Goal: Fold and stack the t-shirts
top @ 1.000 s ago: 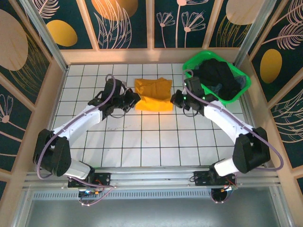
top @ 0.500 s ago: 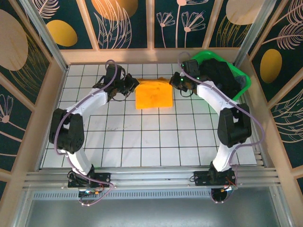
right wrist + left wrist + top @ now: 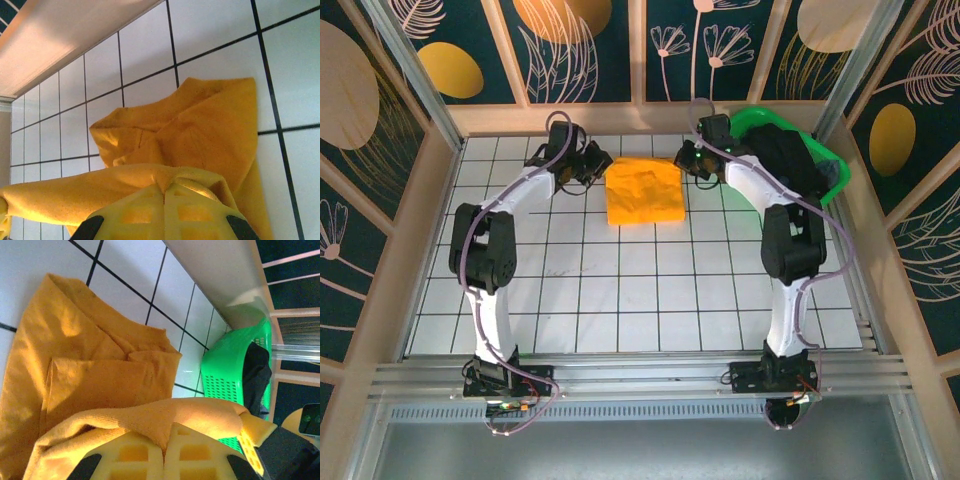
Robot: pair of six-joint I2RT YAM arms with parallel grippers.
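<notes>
From above, I see the mustard t-shirt (image 3: 643,194) lying as a folded, roughly square bundle on the white tiled table (image 3: 620,300), close to the far edge and about midway between the left and right edges. Both arms reach far forward, one at each side of it.

The left gripper (image 3: 595,165) sits at the shirt's far left corner. Its wrist camera shows the two yellow fingers pressed together, with a fold of mustard cloth pinched between them and draped over their tips. The rest of the shirt spreads out rumpled on the tiles beyond.

The right gripper (image 3: 688,163) sits at the far right corner. Its wrist camera shows the same: fingers closed tight on a band of the mustard cloth, with the folded layers lying on the tiles past them.

A green basket (image 3: 832,185) stands in the table's far right corner, just beside the right arm. Dark t-shirts (image 3: 790,165) are heaped inside it.
</notes>
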